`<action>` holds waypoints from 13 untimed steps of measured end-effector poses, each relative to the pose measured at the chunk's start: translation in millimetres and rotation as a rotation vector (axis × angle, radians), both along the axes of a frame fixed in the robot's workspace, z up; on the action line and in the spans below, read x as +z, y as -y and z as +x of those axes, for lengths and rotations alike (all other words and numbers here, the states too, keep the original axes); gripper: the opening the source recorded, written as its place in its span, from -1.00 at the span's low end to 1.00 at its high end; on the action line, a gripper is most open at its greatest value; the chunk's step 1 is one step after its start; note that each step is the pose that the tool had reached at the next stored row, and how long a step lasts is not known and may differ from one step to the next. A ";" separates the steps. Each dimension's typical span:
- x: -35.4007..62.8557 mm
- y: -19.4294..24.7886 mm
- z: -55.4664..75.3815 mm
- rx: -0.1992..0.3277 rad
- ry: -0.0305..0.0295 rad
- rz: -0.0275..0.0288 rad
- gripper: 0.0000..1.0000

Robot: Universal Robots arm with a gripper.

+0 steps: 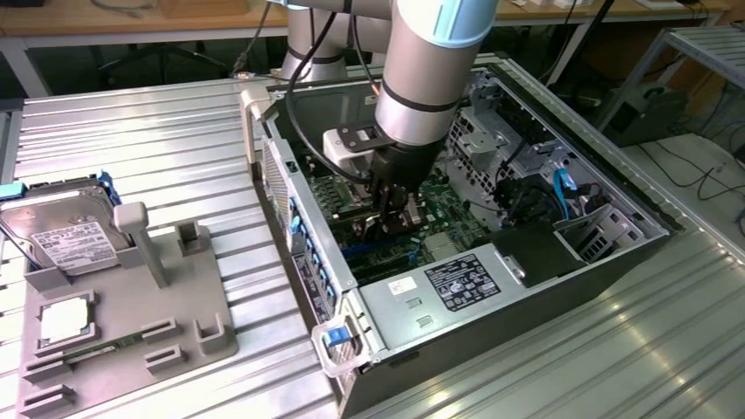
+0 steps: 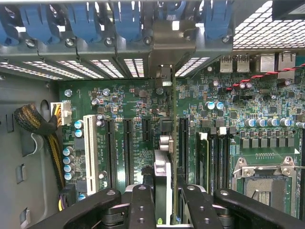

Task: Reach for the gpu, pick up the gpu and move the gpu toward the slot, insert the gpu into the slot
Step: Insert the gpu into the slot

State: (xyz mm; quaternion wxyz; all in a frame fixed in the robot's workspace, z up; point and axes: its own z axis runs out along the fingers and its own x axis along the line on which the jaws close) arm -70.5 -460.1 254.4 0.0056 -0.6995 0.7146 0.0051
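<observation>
The black two-fingered gripper (image 2: 164,200) is clamped on the gpu (image 2: 172,143), a thin dark circuit card seen edge-on with a silver metal end bracket, its jaws partly closed against the card's faces. The card stands upright directly below the gripper, over the green motherboard (image 2: 138,102) inside the open grey computer case (image 1: 489,288). Which slot its lower edge meets cannot be made out. Well away, on the ribbed metal bench (image 1: 152,131), a grey holder (image 1: 128,305) carries a silver hard drive (image 1: 64,231).
</observation>
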 end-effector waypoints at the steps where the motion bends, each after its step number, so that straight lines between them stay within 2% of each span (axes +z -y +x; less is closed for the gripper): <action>1: 0.0 0.0 0.0 0.000 0.0000 0.0000 -0.45; 8: 0.0 -4.1 -0.1 0.000 0.0000 0.0001 -0.45; 13: 0.0 -4.1 -0.1 0.000 0.0000 0.0000 -0.45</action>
